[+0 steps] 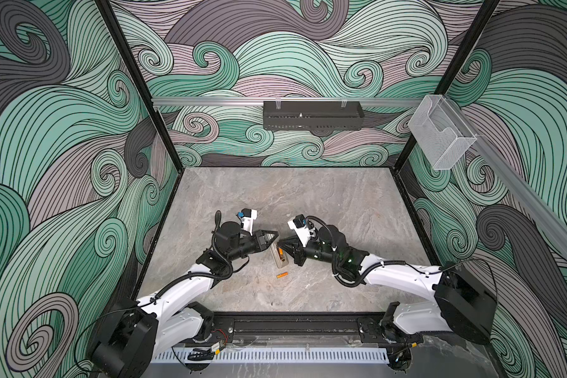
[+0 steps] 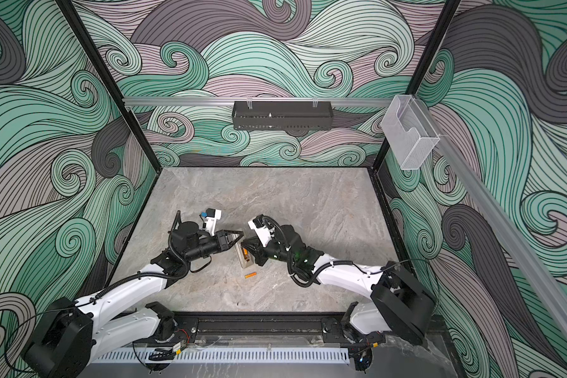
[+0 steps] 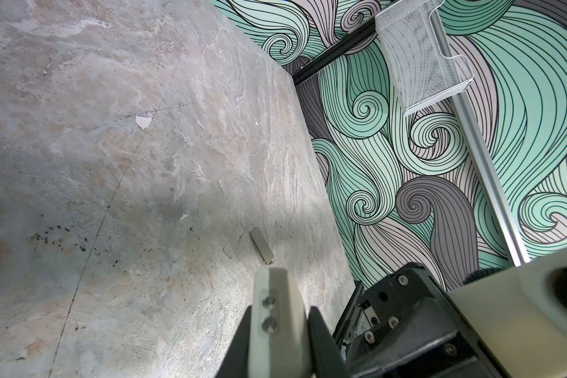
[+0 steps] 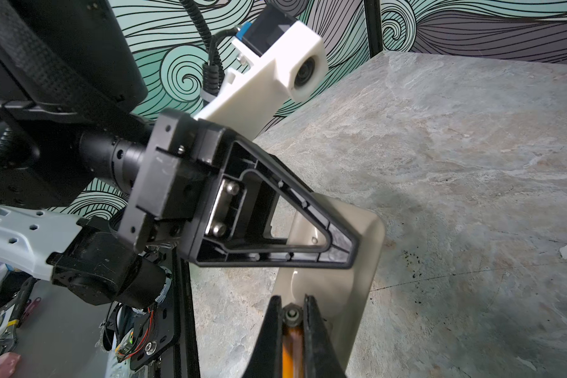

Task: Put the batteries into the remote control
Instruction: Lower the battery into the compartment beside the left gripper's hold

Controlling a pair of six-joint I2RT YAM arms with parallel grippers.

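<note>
The pale remote control is held back-up above the table's middle. My left gripper is shut on its far end, and the remote's pale edge fills the space between the black fingers. My right gripper is shut on one orange battery, whose silvery end points at the remote's back. A second orange battery lies loose on the table just in front of the remote.
A small flat pale piece lies on the stone table beyond the left fingers. A black tray hangs on the back rail and a clear bin on the right wall. The patterned walls close in the table.
</note>
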